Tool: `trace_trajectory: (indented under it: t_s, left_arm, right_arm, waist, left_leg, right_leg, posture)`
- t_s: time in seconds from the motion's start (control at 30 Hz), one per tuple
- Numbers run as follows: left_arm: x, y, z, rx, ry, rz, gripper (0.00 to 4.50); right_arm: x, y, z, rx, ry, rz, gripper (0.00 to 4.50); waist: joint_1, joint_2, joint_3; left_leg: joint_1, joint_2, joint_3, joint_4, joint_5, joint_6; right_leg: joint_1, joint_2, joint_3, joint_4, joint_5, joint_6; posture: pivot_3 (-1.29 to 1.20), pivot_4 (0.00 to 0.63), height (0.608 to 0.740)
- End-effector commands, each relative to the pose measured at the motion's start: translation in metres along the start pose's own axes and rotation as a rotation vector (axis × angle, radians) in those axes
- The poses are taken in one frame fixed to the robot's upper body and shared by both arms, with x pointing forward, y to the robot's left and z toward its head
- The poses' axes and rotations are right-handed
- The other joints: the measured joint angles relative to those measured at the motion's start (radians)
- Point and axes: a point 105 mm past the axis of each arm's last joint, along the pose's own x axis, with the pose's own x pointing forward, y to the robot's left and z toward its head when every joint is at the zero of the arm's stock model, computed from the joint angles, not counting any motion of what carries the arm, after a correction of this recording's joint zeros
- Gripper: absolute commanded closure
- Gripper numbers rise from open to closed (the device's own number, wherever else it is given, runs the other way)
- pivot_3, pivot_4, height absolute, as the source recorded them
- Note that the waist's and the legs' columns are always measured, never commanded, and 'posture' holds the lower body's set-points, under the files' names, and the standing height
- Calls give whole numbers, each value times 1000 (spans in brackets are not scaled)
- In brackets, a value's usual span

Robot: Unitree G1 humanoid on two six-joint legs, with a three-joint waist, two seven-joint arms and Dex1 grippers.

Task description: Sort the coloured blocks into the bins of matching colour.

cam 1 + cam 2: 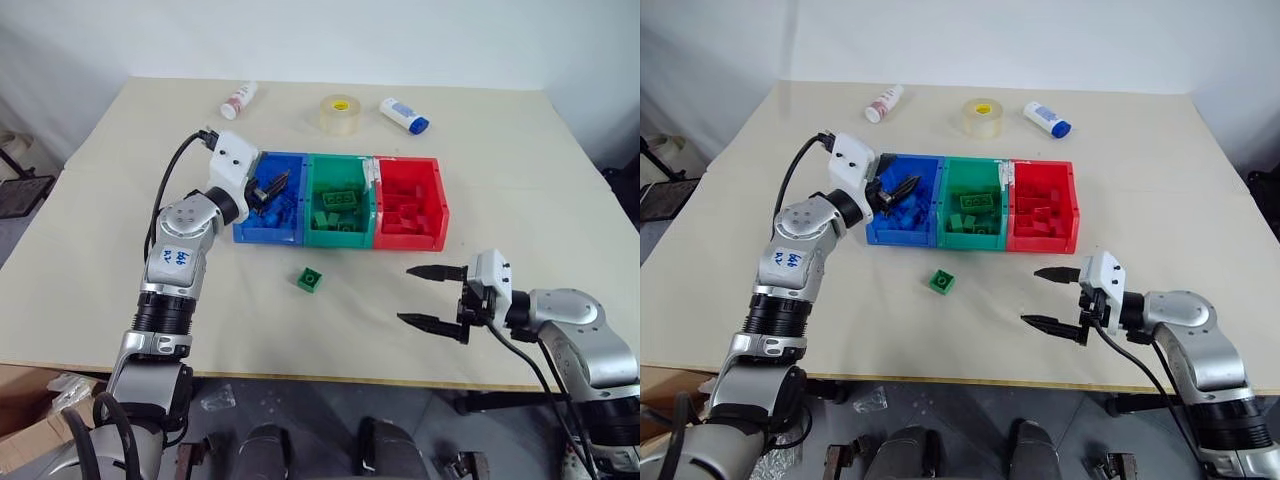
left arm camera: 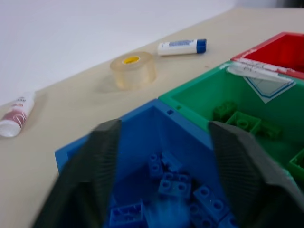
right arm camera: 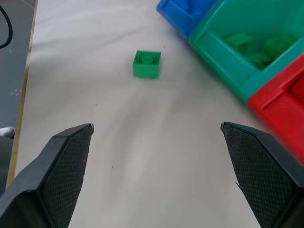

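Left gripper (image 1: 272,189) hangs over the blue bin (image 1: 270,232) with its fingers spread and nothing between them, so the careful move is to lift it straight clear of the rim before going after the one green brick (image 1: 310,279) lying on the bench (image 1: 120,260). That brick sits just in front of the green bin (image 1: 338,238), between both grippers, the right gripper (image 1: 432,296) gaping wide and empty

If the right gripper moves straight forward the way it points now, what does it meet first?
Probably the loose green block on the table: in the right wrist view it lies ahead, slightly off the middle line between the open fingers of the right gripper. Depth is uncertain.
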Motion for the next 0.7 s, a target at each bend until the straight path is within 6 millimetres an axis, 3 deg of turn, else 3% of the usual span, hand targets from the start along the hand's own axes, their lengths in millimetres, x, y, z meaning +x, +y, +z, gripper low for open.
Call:
trace_trajectory:
  t_s: [0.03,0.2,0.33,0.5,0.57,0.63,0.7]
  left_arm:
    - [-6,7,8,26,-13,7,142]
    - [-13,5,5,35,6,-36,14]
    - [-38,-1,-7,36,38,-146,14]
    - [-72,-29,-9,6,21,-371,14]
    - [-104,-36,-23,-27,48,-484,14]
    - [-126,-34,-35,-45,104,-534,14]
    - [-134,-32,-39,-60,125,-540,14]
  right_arm:
    - [0,-2,6,-30,-21,0,0]
    - [-1,-3,5,-32,-20,4,0]
    - [-1,-3,5,-29,-14,26,0]
    - [-4,-5,6,-31,-15,51,0]
    - [-5,-7,6,-28,-14,64,0]
    - [-6,-8,3,-27,0,80,0]
    - [-7,-9,3,-26,7,87,0]
  waist:
    - [0,0,0]
    - [0,0,0]
    - [-9,0,0]
    - [-18,0,0]
    - [-23,0,0]
    - [-30,0,0]
    - [-28,0,0]
  left_leg:
    - [0,0,0,0,0,0]
    - [0,0,0,0,0,0]
    - [1,0,1,-1,0,0]
    - [0,0,0,0,0,0]
    - [0,0,0,0,0,0]
    - [2,1,1,-1,-1,-1]
    - [2,1,1,-2,-1,-1]
  right_leg:
    - [0,0,0,0,0,0]
    - [0,0,0,0,0,0]
    - [0,0,0,1,0,0]
    - [-1,0,0,1,0,0]
    - [-1,0,0,1,0,0]
    - [-1,0,2,1,0,0]
    - [-2,1,1,2,-1,-2]
  posture:
    - [0,150,740]
    - [0,150,740]
    - [0,150,740]
    - [0,150,740]
    - [0,150,740]
    - [0,150,740]
    - [0,150,740]
